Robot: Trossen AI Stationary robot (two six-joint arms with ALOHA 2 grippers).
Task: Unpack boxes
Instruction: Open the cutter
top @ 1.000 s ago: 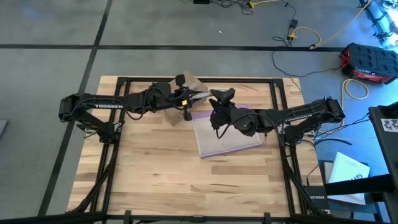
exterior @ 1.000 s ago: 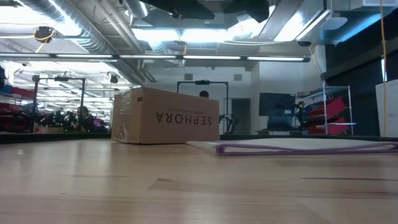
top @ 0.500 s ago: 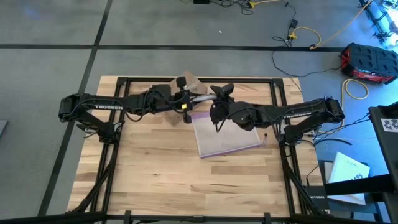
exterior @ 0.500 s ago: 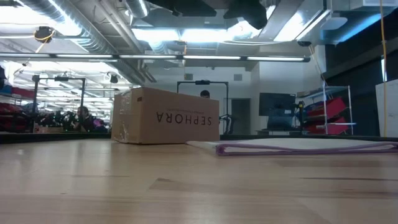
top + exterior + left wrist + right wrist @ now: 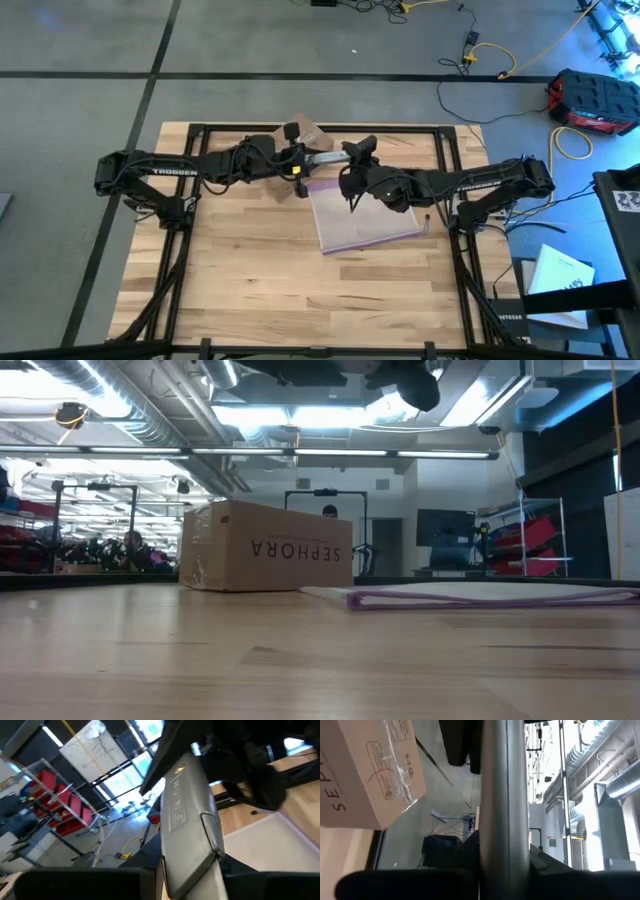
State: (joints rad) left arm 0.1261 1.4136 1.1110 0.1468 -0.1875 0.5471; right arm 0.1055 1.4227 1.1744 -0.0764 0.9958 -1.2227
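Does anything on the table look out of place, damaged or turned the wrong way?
Yes. The box at the far side shows its SEPHORA lettering upside down in the low view, so it seems to lie inverted. The plastic bag beside it lies flat, and nothing looks spilled.

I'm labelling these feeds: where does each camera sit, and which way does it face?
High: overhead, straight down on the table; both arms, left gripper and right gripper at a grey tool.
Low: table-top height, level towards the box and bag; arm parts at the top.
Left wrist: along the tool its gripper holds.
Right wrist: along the tool, past the box.
High and low share box and bag.
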